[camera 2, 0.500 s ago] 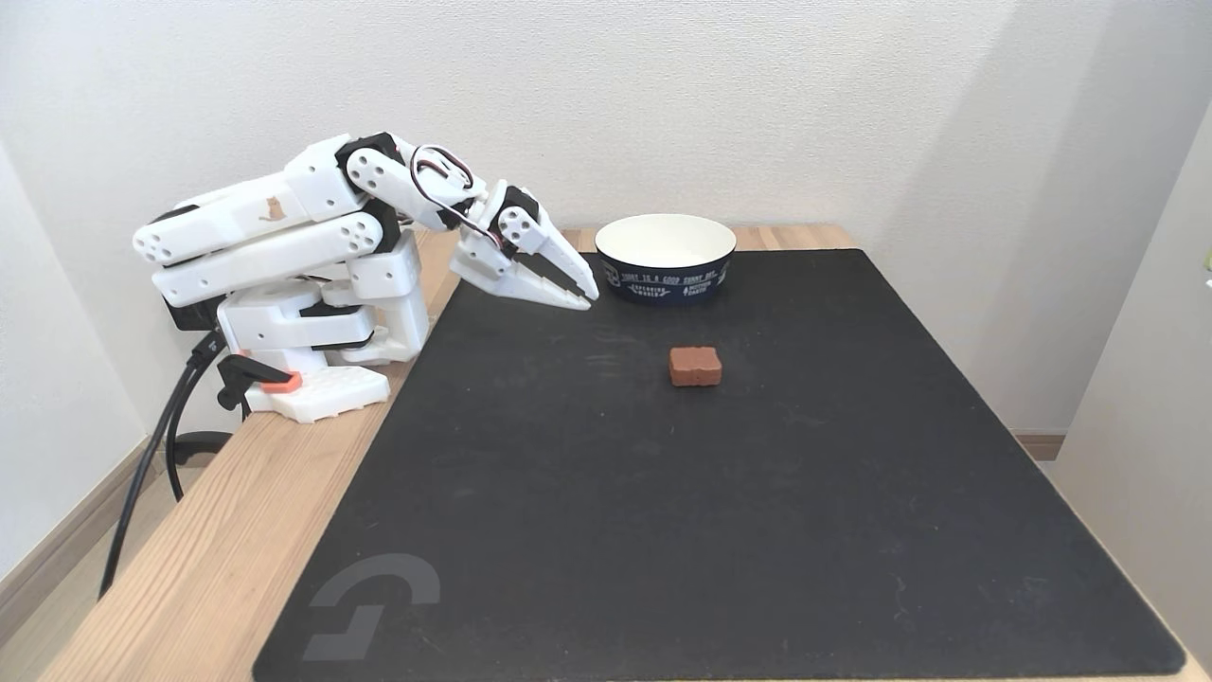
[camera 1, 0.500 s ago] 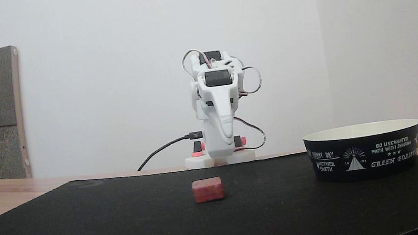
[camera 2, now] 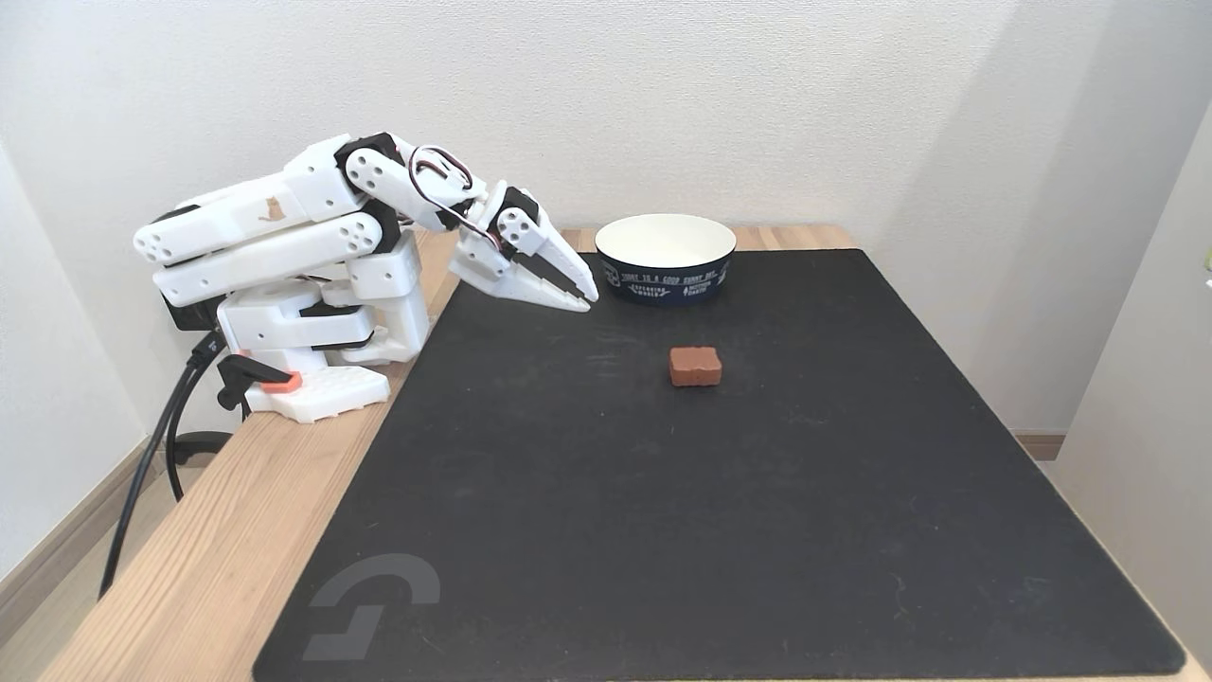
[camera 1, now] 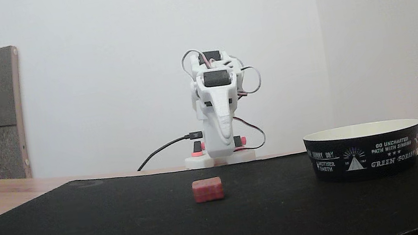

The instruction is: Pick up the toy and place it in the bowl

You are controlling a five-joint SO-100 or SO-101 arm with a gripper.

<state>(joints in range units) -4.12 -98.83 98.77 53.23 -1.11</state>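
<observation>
The toy (camera 2: 695, 366) lay flat on the black mat (camera 2: 720, 530), apart from everything — the bowl (camera 2: 665, 258) stood farther back on the same mat, empty, with bare mat between them. The white arm (camera 2: 284, 227) was folded low over its base, and its gripper (camera 2: 585, 297) hung above the mat's near-arm edge with the fingers pressed together, holding nothing — well short of the toy (camera 1: 207, 189) and clear of the bowl (camera 1: 364, 150)
</observation>
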